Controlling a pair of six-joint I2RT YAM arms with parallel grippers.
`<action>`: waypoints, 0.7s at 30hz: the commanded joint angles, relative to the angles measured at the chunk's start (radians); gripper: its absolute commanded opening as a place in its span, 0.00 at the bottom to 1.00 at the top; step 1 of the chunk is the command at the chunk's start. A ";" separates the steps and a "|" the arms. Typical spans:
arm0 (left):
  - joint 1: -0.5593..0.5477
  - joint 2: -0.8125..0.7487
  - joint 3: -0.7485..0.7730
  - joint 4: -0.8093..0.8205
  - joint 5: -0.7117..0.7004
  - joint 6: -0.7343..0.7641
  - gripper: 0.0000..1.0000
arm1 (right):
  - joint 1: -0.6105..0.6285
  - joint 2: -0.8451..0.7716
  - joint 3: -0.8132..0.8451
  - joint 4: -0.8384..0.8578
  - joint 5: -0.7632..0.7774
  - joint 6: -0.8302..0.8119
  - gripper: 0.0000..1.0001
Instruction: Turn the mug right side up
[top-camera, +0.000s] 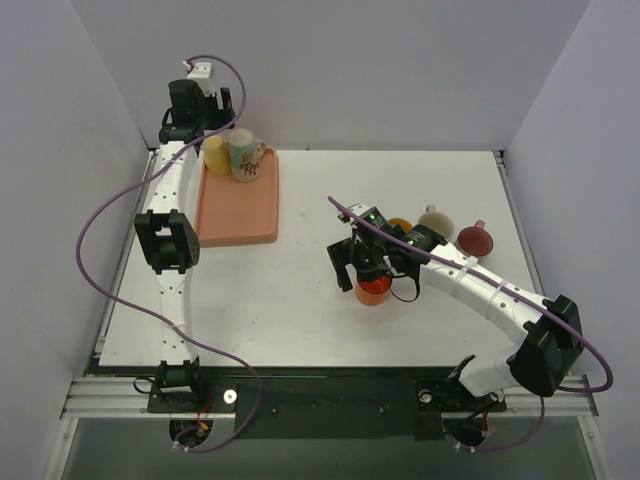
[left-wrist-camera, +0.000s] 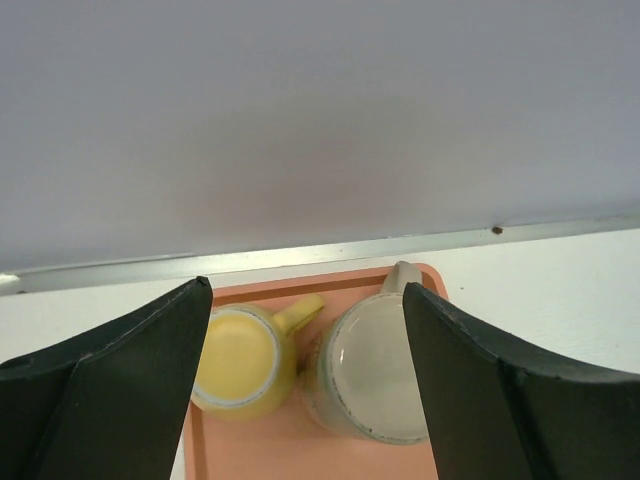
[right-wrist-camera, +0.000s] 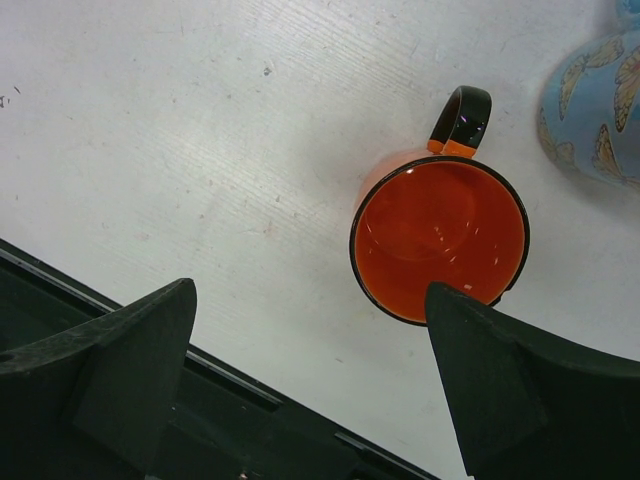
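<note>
orange mug (right-wrist-camera: 438, 240) sits mouth-up right below the right gripper (right-wrist-camera: 308, 290), off toward one finger, handle crosswise to the jaws, which hang wide open and empty

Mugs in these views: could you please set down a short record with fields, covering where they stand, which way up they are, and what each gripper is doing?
on tray: yellow mug and pale mug, side by side on the pink tray, both mouth down
on table: orange mug, mouth up, black handle, on the white table
left side: left gripper open, above the tray's mugs, holding nothing
right side: right gripper open, above the orange mug, not closed on it
further back: beige mug, dark red mug; which way up is unclear
</note>
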 joint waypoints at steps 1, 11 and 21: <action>-0.035 -0.002 0.004 0.051 0.042 -0.175 0.88 | 0.007 -0.006 0.014 -0.001 -0.007 0.013 0.92; -0.046 0.032 -0.051 0.061 0.007 -0.120 0.89 | 0.012 0.011 0.019 -0.002 -0.013 0.013 0.91; -0.098 0.050 -0.051 0.019 -0.146 0.025 0.90 | 0.010 0.024 0.028 -0.002 -0.024 0.008 0.91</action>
